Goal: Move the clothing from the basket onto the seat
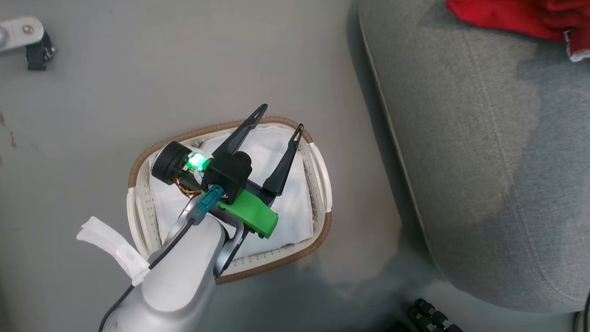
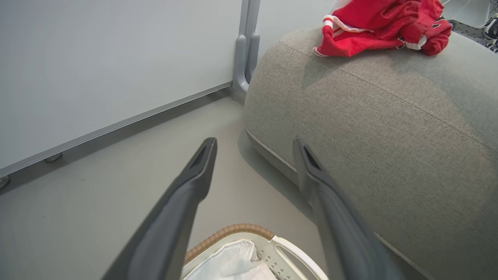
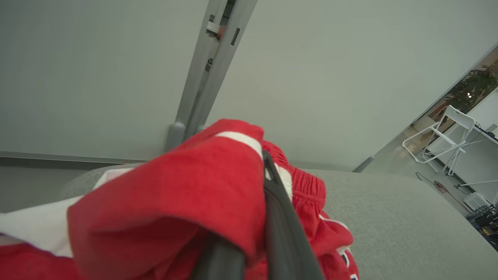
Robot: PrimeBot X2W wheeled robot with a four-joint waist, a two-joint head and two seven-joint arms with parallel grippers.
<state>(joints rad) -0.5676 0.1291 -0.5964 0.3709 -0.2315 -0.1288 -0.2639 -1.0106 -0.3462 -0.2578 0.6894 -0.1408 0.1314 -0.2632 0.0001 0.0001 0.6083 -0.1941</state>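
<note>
The red clothing [image 1: 516, 16] with white trim lies bunched on the grey seat [image 1: 461, 138], at the far end of it in the left wrist view [image 2: 373, 27]. My right gripper [image 3: 253, 163] is shut on a fold of the clothing [image 3: 175, 194] just above the seat [image 3: 389, 217]; one finger is hidden under the cloth. My left gripper [image 1: 282, 116] hangs open above the basket [image 1: 138, 166], with nothing between its fingers [image 2: 255, 142]. The basket [image 2: 233, 229] holds only the white liner sheet [image 1: 276, 152].
The basket stands on grey floor just left of the seat's rounded edge [image 2: 272, 151]. A pale wall panel with a grey post [image 2: 245, 58] runs behind. A grey metal fitting [image 1: 23, 37] is at top left, a black object [image 1: 428, 316] at the bottom, and a white chair [image 3: 447, 136] far off.
</note>
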